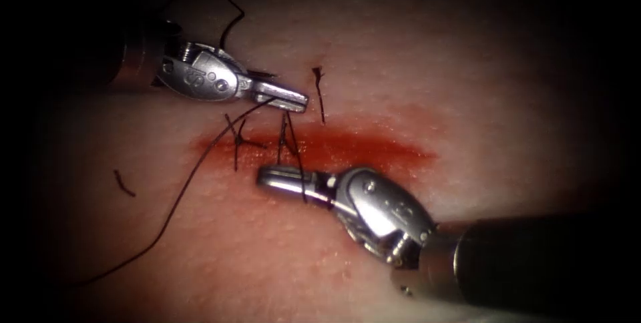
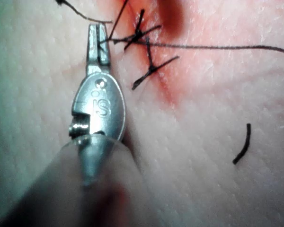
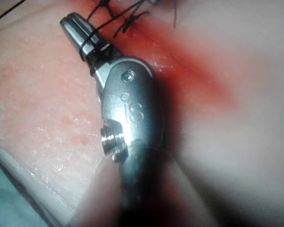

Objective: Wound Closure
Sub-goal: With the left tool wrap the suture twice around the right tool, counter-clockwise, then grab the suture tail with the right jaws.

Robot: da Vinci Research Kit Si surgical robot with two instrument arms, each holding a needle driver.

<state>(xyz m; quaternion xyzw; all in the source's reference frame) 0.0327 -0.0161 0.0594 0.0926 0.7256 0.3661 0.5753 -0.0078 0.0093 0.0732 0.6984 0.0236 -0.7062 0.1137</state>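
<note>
Above the cut point(image 1: 320, 149), the left tool point(image 1: 294, 99) has its jaws closed on the thread point(image 1: 173, 209). Strands run straight down across the cut to the right tool point(image 1: 277, 177), jaws together, thread looped round them, holding nothing visible.

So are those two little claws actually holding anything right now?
The left claw is shut on the thread, near the cut. The right claw has thread looped around its closed tips; whether it grips anything cannot be told.
</note>
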